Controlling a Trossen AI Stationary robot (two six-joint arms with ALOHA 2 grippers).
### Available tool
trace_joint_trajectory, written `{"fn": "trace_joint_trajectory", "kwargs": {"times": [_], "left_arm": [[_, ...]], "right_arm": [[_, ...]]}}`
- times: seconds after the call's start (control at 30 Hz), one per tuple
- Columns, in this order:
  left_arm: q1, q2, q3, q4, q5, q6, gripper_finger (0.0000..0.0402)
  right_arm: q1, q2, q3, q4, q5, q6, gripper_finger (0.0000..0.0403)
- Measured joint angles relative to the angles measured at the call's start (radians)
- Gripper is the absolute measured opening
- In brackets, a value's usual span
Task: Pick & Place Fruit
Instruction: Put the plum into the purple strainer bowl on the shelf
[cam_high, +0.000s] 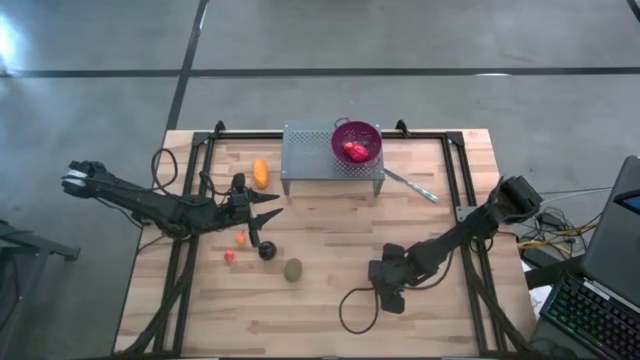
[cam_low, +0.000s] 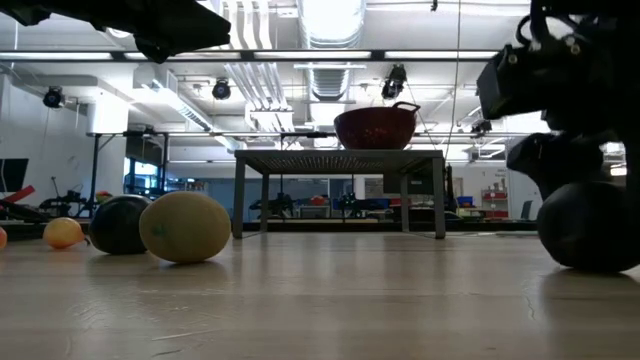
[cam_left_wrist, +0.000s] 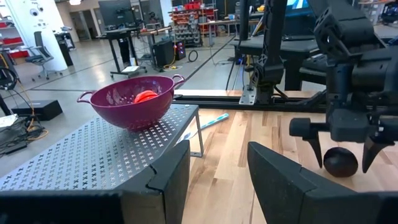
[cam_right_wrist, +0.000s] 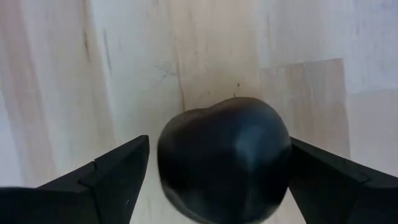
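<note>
The right claw (cam_right_wrist: 211, 171) is low over the desk (cam_high: 330, 300), spread wide, with a near-black round fruit (cam_right_wrist: 225, 158) between its fingers; they do not press it. The left claw (cam_high: 268, 207) hangs half spread and holds nothing. Near it lie the second black round (cam_high: 267, 250), the brown-green oval (cam_high: 292, 269) and the elongated orange fruit (cam_high: 260, 172).

A robotics lab or workshop: a wooden table (cam_high: 330, 300) on a bare concrete floor (cam_high: 420, 35), exposed ceiling ducts (cam_low: 325, 75) and strip lights (cam_low: 330, 20), desks with monitors (cam_left_wrist: 115, 12), and a laptop (cam_high: 610, 270) alongside.
</note>
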Motion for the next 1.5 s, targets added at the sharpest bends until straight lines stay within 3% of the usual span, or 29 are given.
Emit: {"fn": "trace_joint_trajectory", "kwargs": {"times": [0.3,0.97,1.5], "left_arm": [[0.0,0.0,0.0,-0.006,0.0,0.0,0.0168],[0.0,0.0,0.0,-0.005,0.0,0.0,0.0168],[0.0,0.0,0.0,-0.004,0.0,0.0,0.0168]], "right_arm": [[-0.002,0.036,0.005,0.006,0.008,0.0,0.0341],[-0.003,0.035,0.013,-0.002,0.014,0.0,0.0266],[-0.003,0.035,0.014,-0.002,0.012,-0.001,0.0259]]}}
